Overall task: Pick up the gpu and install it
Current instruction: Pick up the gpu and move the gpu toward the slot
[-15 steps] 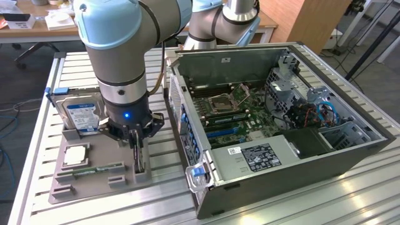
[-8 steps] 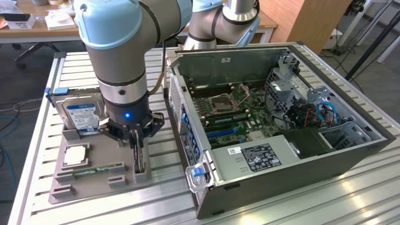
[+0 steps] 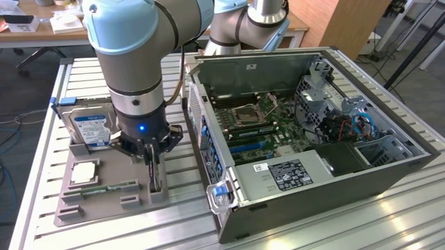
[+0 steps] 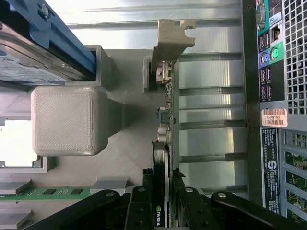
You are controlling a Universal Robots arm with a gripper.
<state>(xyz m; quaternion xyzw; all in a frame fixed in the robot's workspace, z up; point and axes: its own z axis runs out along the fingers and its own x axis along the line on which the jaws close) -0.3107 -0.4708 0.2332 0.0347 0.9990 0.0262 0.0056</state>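
One arm: a grey and pale-blue robot arm [image 3: 135, 67] is seen in the exterior view with its last link held upright. The wrist is pointed straight down over a flat grey printed holder [image 3: 104, 203], and a small blue light [image 3: 141, 126] is lit on the wrist.
Task card: the gpu [image 3: 154, 179], a thin flat dark circuit card, is stood on edge in the holder's slotted blocks. It sits along the holder's side nearest the computer case.
Jaws: closed on the gpu from above, with one of the black fingers [image 4: 188, 206] laid against each face. In the wrist view the card [image 4: 162, 163] is seen edge-on, running away from the jaws to its silvery metal bracket [image 4: 171, 38] at the far end.
Holder contents: a boxy hard drive with a blue-white label [image 3: 89, 127] is stood upright at the back. A square silvery processor [image 3: 82, 172] is laid flat and a narrow green memory stick [image 3: 104, 188] is stood on edge beside the gpu.
Computer case: a dark open tower [image 3: 313, 198] is laid on its side just beside the holder, on the exterior view's right, with the green mainboard [image 3: 257, 125] exposed.
Tabletop: a slatted aluminium tabletop [image 3: 347, 229] carries both holder and case.
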